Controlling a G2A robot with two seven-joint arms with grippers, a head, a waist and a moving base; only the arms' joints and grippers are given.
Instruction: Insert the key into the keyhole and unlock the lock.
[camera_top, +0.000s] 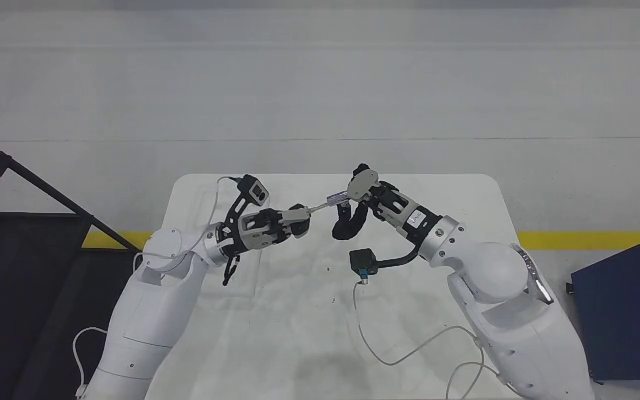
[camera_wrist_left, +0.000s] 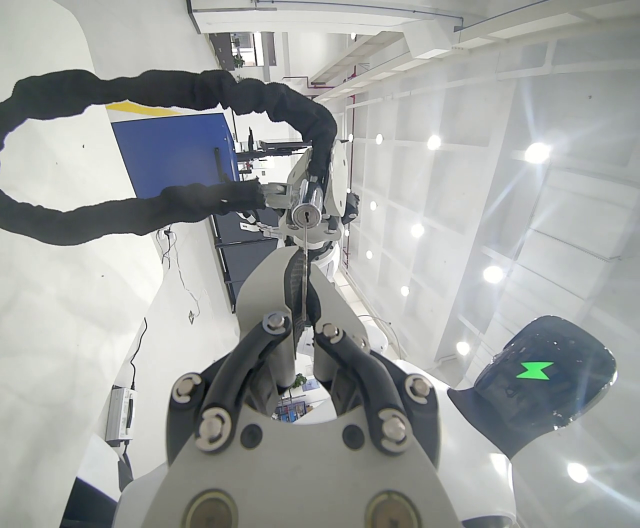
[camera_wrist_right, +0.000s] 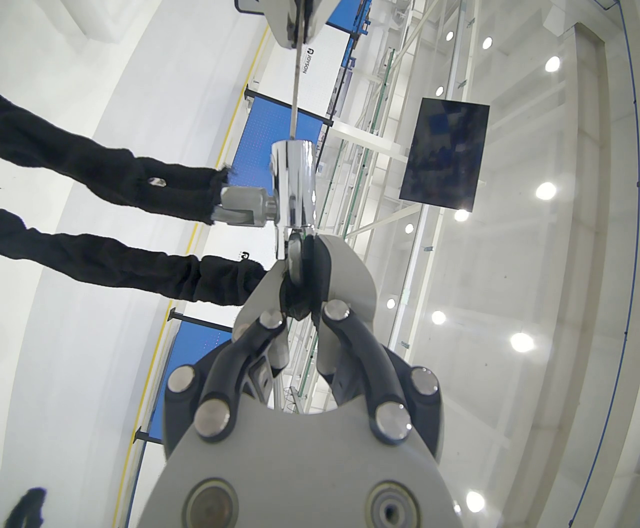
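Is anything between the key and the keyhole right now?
Nothing visible. The key in the left gripper meets the keyhole of the lock held by the right gripper; the black cable loops aside.

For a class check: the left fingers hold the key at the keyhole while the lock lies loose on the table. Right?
No: the lock is clamped in the right fingers, off the table, as the right wrist view shows. The left fingers do hold the key at the keyhole.

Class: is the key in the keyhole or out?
In, at least its tip: the key ends inside the lock, at its face. Depth: cannot tell.
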